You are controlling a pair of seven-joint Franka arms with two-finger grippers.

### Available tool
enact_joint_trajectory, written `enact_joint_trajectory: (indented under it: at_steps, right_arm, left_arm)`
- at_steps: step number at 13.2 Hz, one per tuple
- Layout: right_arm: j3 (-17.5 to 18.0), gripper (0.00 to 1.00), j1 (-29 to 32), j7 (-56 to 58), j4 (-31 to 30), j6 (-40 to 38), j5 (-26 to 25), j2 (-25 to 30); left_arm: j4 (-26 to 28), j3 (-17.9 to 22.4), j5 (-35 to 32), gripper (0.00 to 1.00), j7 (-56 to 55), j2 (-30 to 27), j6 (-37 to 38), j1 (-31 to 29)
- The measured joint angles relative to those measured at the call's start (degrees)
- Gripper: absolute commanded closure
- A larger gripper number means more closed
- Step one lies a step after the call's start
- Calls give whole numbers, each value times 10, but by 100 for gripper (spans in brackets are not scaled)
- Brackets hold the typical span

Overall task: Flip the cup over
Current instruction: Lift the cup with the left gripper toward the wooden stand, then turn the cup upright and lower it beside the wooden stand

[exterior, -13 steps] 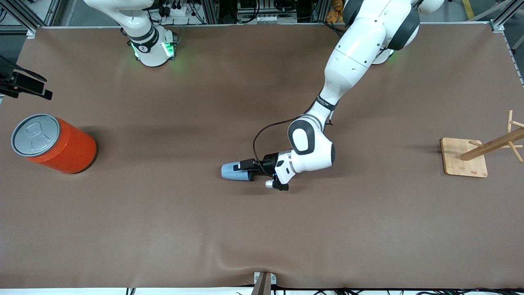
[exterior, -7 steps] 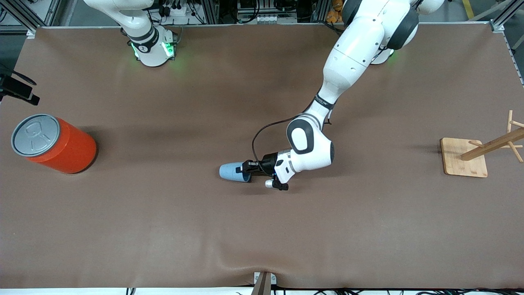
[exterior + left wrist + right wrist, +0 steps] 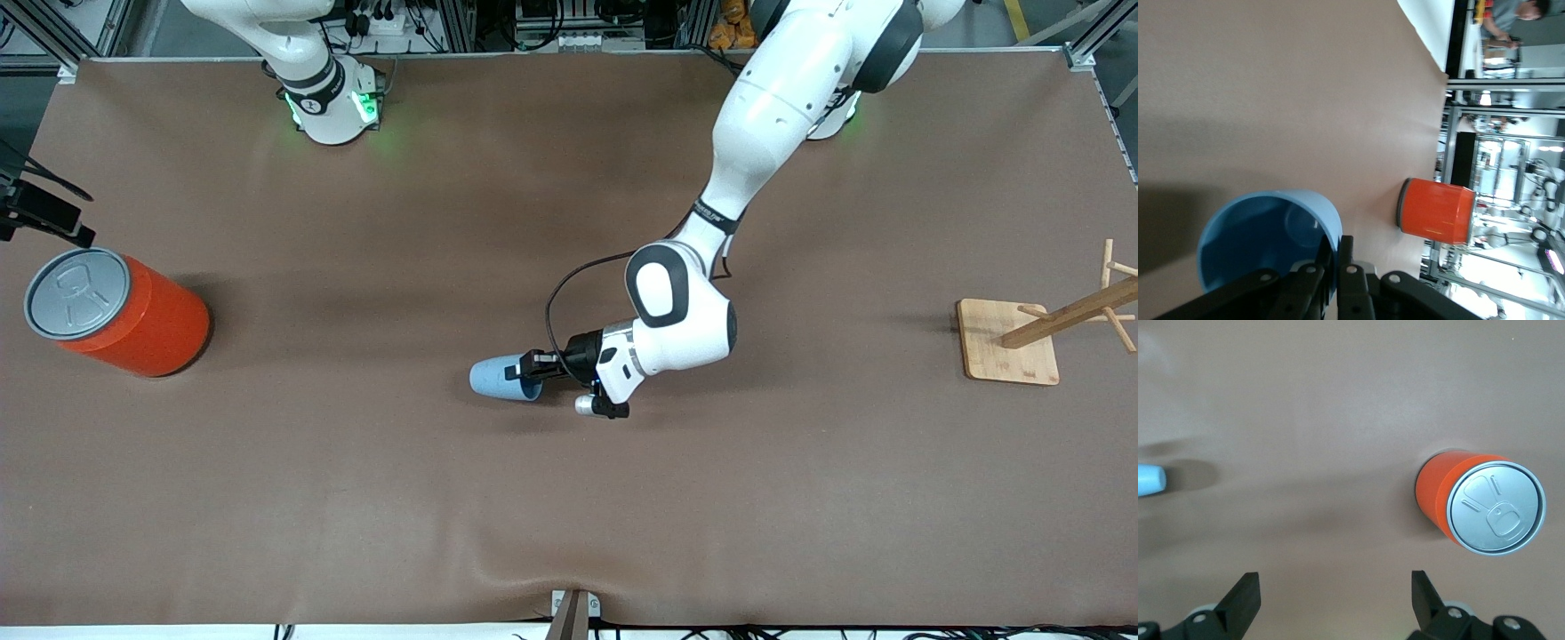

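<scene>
The light-blue cup [image 3: 496, 378] is held tilted on its side above the middle of the table, its mouth toward my left gripper [image 3: 526, 368]. That gripper is shut on the cup's rim, one finger inside and one outside. The left wrist view shows the cup's dark blue inside [image 3: 1261, 240] and my left gripper [image 3: 1336, 252] pinching the wall. My right gripper [image 3: 1335, 590] is open and empty above the table near the orange can [image 3: 1485, 503]. The cup's base shows in the right wrist view [image 3: 1150, 480].
The orange can with a grey lid [image 3: 116, 311] stands at the right arm's end of the table and also shows in the left wrist view [image 3: 1436, 211]. A wooden rack on a square base [image 3: 1009, 342] stands at the left arm's end. Brown table cloth [image 3: 569, 498] lies all around.
My left gripper has carried the cup slightly toward the right arm's end, and the cup has tilted. The right gripper at the view's edge has shifted a little near the can.
</scene>
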State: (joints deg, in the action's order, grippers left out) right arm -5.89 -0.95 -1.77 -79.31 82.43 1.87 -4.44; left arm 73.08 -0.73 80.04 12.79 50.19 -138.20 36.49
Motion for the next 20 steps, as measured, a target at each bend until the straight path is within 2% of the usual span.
enact_joint_trajectory:
  at_steps: [4,8,10,16,20]
  right_arm:
    - [0,0,-1,0,0,1,-2,-1]
    - [0,0,-1,0,0,1,-2,-1]
    - [0,0,-1,0,0,4,-3,-1]
    - [-7,0,1,0,1,8,-6,0]
    - [-6,0,0,0,1,9,-6,0]
  left_arm:
    - [2,9,-231,100,-180,-50,3,-8]
    - [37,14,-405,100,-198,-108,97,-82]
    - [91,14,-494,100,-197,-150,115,-109]
    - [323,18,-723,100,-190,-313,116,-164]
    - [424,18,-799,100,-184,-364,101,-224]
